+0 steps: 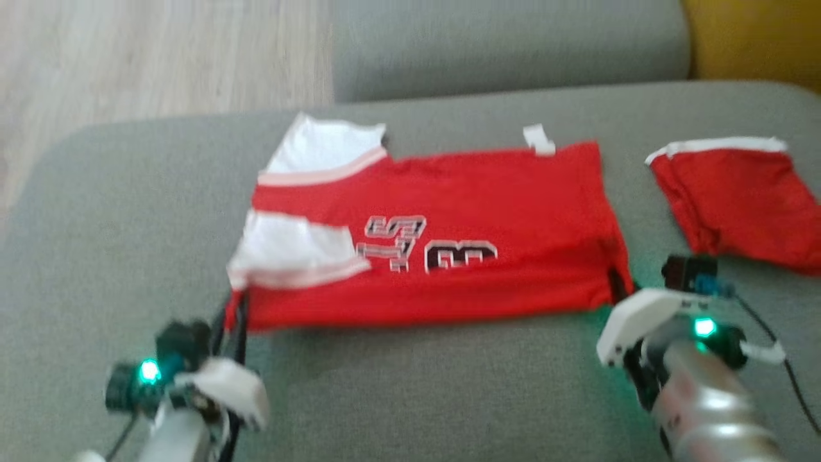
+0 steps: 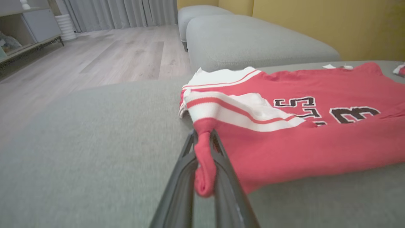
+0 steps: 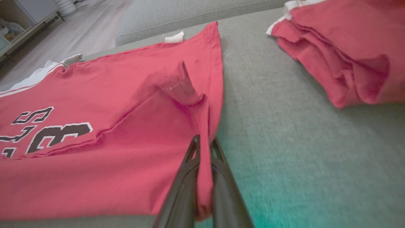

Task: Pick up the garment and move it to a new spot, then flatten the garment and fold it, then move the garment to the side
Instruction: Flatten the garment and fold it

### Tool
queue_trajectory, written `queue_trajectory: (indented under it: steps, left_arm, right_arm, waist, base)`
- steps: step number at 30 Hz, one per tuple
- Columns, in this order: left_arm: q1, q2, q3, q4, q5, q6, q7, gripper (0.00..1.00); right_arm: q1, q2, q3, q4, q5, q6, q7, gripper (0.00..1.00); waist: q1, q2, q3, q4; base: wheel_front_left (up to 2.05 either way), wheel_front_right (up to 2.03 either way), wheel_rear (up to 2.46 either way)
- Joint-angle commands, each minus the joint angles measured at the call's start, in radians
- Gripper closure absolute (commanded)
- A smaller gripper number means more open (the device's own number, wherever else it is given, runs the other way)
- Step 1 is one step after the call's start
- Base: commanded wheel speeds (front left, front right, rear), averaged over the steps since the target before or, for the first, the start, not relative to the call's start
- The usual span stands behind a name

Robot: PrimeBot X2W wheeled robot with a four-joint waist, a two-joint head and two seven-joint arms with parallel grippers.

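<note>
The garment is a red jersey with white striped sleeves and black numbers, lying spread on a grey sofa cushion. My left gripper is shut on its near left corner; in the left wrist view the red cloth is pinched between the dark fingers. At the near right corner my right gripper is shut on the hem, and the right wrist view has the garment bunched up between the fingers, with a raised fold just ahead of them.
A second red cloth with a white edge lies folded on the cushion to the right, close to my right arm. A grey backrest cushion runs behind. Wooden floor lies beyond the sofa's left end, a yellow wall behind.
</note>
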Motion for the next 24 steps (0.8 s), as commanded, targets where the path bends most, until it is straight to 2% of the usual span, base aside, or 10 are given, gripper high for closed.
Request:
queue_trajectory:
  steps: [1,9,16,17,18,19,24]
  left_arm:
    - [-0.003,0.023,0.028,-0.035,-0.007,0.002,0.006,1.0]
    - [0.112,0.034,0.004,-0.127,-0.018,0.015,0.086,1.0]
    - [0.147,0.05,0.002,-0.208,-0.025,0.033,0.125,1.0]
    - [0.145,0.05,0.003,-0.214,-0.026,0.036,0.124,1.0]
    - [0.142,0.05,0.005,-0.219,-0.026,0.041,0.121,0.67]
    - [0.137,0.049,0.006,-0.223,-0.024,0.046,0.114,0.0]
    - [0.114,0.041,0.02,-0.245,-0.028,0.066,0.07,0.0]
  right_arm:
    - [0.001,0.011,0.022,-0.018,0.006,-0.001,0.001,1.0]
    - [0.07,0.011,0.012,-0.061,0.015,-0.001,0.035,1.0]
    - [0.131,0.011,-0.007,-0.167,0.037,-0.001,0.058,1.0]
    - [0.139,0.011,-0.009,-0.194,0.039,-0.001,0.052,0.78]
    - [0.148,0.011,-0.016,-0.221,0.039,-0.001,0.045,0.0]
    - [0.157,0.011,-0.017,-0.249,0.043,-0.001,0.043,0.0]
    - [0.213,0.011,0.004,-0.451,0.084,-0.001,0.0,0.0]
  waist:
    - [0.0003,-0.0001,-0.048,-0.009]
    - [0.0003,-0.0001,-0.081,-0.022]
    - [0.0003,-0.0001,-0.073,-0.032]
    - [0.0003,-0.0001,-0.069,-0.034]
    - [0.0003,-0.0001,-0.065,-0.036]
    - [0.0003,-0.0001,-0.061,-0.037]
    - [0.0003,-0.0001,-0.038,-0.045]
  base:
    - [0.0,0.0,0.0]
    - [0.0,0.0,0.0]
    - [0.0,0.0,0.0]
    - [0.0,0.0,0.0]
    - [0.0,0.0,0.0]
    - [0.0,0.0,0.0]
    - [0.0,0.0,0.0]
